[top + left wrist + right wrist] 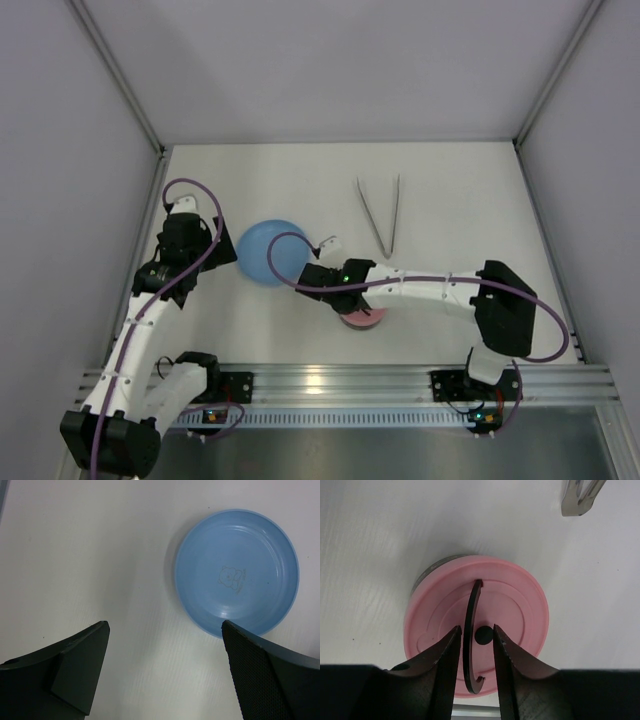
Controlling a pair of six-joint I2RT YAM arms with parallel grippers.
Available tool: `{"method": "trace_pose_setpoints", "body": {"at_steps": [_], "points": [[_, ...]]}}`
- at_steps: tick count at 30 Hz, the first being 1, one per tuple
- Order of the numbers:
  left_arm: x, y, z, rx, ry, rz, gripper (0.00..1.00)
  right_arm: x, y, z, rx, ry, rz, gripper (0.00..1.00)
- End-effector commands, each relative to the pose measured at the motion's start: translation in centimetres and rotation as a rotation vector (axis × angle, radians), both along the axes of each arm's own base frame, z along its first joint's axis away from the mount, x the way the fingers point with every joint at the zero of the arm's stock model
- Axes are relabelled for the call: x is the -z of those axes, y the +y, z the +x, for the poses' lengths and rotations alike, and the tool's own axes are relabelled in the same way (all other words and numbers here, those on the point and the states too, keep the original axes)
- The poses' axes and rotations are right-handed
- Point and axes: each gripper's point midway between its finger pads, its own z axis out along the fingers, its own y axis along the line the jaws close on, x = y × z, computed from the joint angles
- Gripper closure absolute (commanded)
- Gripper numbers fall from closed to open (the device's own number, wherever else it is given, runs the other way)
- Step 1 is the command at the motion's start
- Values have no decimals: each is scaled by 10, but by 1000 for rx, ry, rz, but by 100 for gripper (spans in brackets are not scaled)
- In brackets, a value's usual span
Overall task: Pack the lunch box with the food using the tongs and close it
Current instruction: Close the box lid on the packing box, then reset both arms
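Observation:
The lunch box (427,573) stands near the table's front edge with its pink lid (515,595) lying on top; only a sliver of steel rim shows. My right gripper (476,629) is open, its fingers on either side of the lid's dark curved handle (471,605) with small gaps to it. In the top view the lid (364,320) peeks out under that gripper (350,296). The tongs (380,214) lie in a narrow V at the back right, and their end (577,497) shows in the right wrist view. The food is hidden. My left gripper (165,625) is open and holds nothing.
A blue plate (262,252) with nothing on it lies left of the lunch box, and the left gripper (222,250) hangs by its left rim; the plate (237,575) has a small bear print. Grey walls close in both sides and the back.

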Motion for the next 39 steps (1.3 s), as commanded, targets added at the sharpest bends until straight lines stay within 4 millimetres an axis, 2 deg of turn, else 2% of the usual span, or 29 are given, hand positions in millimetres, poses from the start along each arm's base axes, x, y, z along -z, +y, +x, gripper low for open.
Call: {"method": "trace_pose_setpoints", "body": {"at_steps": [1,9,18,22,29,30,32,33,35,36,38,39], "points": [[0,2,0,-6,-6,15,1,8,10,-13,4,72,68,66],[0,2,0,-7,-6,14,1,-10,15,-11,-5,49,109,64],[-1,2,-1,-6,-8,15,1,-41,20,-9,-21,6,205,60],[0,2,-1,-7,-6,17,1,-53,20,-8,-33,-13,245,53],[0,3,-1,-9,-4,17,1,-76,22,-10,-60,-38,342,47],[0,2,0,-8,-6,15,1,-92,23,-10,-65,-65,405,46],[0,2,0,-8,-6,15,1,-106,20,-10,-72,-95,461,45],[0,2,0,-8,-6,15,1,-129,17,-10,-74,-134,543,43],[0,2,0,-7,-6,14,1,-145,7,-10,-72,-178,600,40],[1,2,0,-5,-3,15,1,-168,-2,-11,-65,-223,676,38],[1,2,0,-5,-2,15,1,-180,-17,-10,-50,-276,717,30],[1,1,0,-4,0,14,1,-198,-27,-12,-44,-318,780,21]]}}
